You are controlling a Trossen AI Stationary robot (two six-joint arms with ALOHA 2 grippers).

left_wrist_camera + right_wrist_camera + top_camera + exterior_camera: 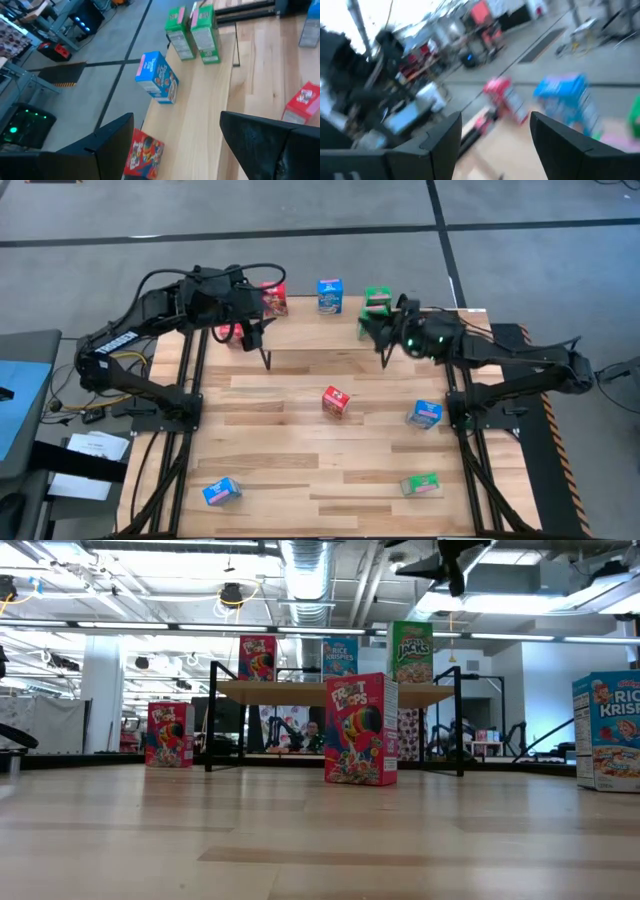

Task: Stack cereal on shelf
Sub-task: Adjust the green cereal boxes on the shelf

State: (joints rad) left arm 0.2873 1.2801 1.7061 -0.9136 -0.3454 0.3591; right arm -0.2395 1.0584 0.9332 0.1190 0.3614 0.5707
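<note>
Four printed cereal boxes (338,657), one red, one blue, two green, stand upright on shelf (300,692).

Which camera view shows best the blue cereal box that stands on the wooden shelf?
The left wrist view: the blue cardboard cereal box is near and unobstructed on the light-wood shelf. The high view shows it small; the low view, behind a red box; the right wrist view blurs it.

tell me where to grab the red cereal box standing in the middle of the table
Grip the red cereal box near its top, fingers across its two broad printed faces, coming straight down from above. It stands upright and alone on the table, so its thin depth should fit between open fingers, with nothing crowding either face.
</note>
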